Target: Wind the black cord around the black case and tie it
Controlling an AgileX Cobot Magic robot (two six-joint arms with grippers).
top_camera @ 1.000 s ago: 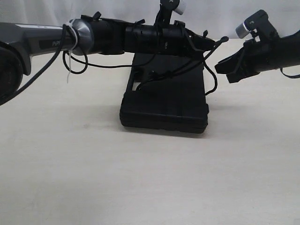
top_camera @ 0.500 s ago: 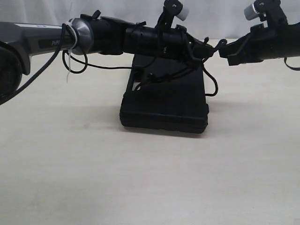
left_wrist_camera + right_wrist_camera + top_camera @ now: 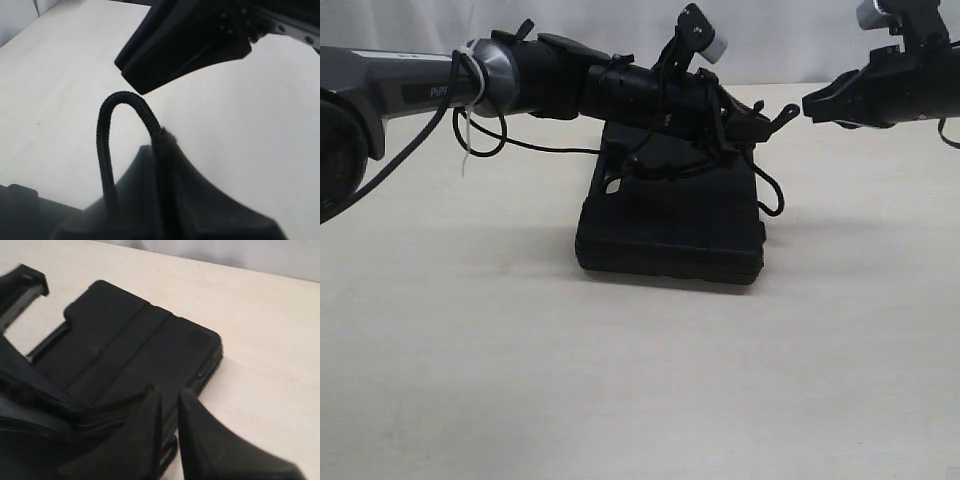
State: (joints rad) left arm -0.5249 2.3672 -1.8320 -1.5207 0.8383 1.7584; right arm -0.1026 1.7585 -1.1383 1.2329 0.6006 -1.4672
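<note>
While the left claw [image 3: 159,150] clamps the black cord [image 3: 102,130] above the black case [image 3: 130,340], the right claw [image 3: 169,402] hangs slightly apart.

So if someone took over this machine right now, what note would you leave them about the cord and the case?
Left gripper: jaws shut on a loop of the black cord, above the black case.
Right gripper: jaws a slit apart, empty, hovering beside the left one.
The case lies flat on the table; cord strands cross its lid and loop off one side.
Done: cord draped over the case. Whether it passes underneath cannot be told.
Left: finish the wrap and tie it; no tie is visible.
</note>
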